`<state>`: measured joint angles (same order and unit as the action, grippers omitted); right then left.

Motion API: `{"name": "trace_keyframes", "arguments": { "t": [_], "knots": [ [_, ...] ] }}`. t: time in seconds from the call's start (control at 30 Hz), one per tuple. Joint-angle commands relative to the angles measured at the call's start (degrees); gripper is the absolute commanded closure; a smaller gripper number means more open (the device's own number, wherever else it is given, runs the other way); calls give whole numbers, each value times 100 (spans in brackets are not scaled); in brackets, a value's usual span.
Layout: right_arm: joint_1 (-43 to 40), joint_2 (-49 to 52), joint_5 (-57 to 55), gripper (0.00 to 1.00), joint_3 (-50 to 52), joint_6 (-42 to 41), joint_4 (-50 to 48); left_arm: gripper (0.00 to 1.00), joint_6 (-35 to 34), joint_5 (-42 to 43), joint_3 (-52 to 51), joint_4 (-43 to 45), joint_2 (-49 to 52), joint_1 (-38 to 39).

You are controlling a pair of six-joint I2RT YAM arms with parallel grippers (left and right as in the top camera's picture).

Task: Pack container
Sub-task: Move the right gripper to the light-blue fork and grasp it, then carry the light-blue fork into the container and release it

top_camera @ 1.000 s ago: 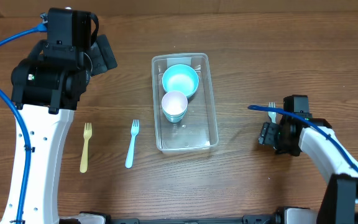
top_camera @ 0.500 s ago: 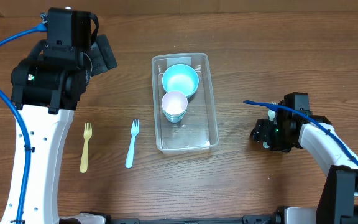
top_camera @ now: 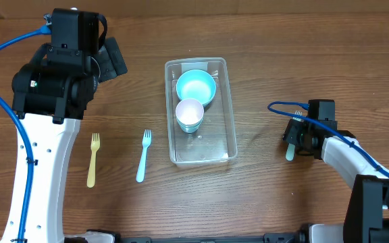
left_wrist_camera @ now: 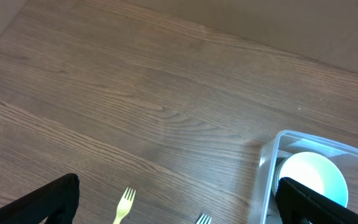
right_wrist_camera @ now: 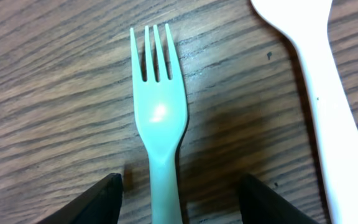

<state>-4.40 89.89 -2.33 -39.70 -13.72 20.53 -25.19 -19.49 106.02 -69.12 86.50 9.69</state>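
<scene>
The clear rectangular container (top_camera: 225, 115) stands mid-table and holds a teal bowl (top_camera: 196, 86) and a white cup (top_camera: 190, 113). My right gripper (top_camera: 297, 139) is low over the table to its right, open. In the right wrist view a pale green fork (right_wrist_camera: 159, 118) lies flat between its spread fingers (right_wrist_camera: 179, 202), untouched; its handle end shows in the overhead view (top_camera: 290, 154). My left gripper (top_camera: 113, 58) is open and empty, raised at the far left. The left wrist view shows the container's corner (left_wrist_camera: 267, 167) and the bowl (left_wrist_camera: 309, 177).
A yellow fork (top_camera: 93, 159) and a blue fork (top_camera: 143, 156) lie left of the container; both also show in the left wrist view, yellow (left_wrist_camera: 124, 202) and blue (left_wrist_camera: 202, 219). A white utensil (right_wrist_camera: 328, 112) lies just right of the green fork.
My right gripper swung left, then back right and slightly farther, now sitting over the pale green fork, whose handle pokes out below it. The left arm has not moved.
</scene>
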Motion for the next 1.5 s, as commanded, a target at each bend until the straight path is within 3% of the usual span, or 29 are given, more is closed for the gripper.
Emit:
{"name": "trace_keyframes", "arguments": {
  "t": [0.0,0.17,0.37,0.47,0.67,1.03,1.27,1.47],
  "knots": [
    [-7,166,31,49,269,-131,74,0,-74,4,24,13,7,-31],
    [142,313,-234,56,299,-127,33,0,-74,4,24,13,7,-31],
    [1045,352,-1180,58,297,-170,-52,0,-74,4,24,13,7,-31],
    [1045,352,-1180,60,297,-688,22,0,-74,4,24,13,7,-31],
    [1045,352,-1353,62,297,-872,142,0,-74,4,24,13,7,-31],
    [1045,345,-1615,84,-13,-863,590,0,-74,4,24,13,7,-31],
    [1045,317,-1631,84,-155,-861,699,0,-74,4,24,13,7,-31],
    [1045,46,-1716,85,-1027,-839,1497,0,-74,4,24,13,7,-31]
  ]
}}
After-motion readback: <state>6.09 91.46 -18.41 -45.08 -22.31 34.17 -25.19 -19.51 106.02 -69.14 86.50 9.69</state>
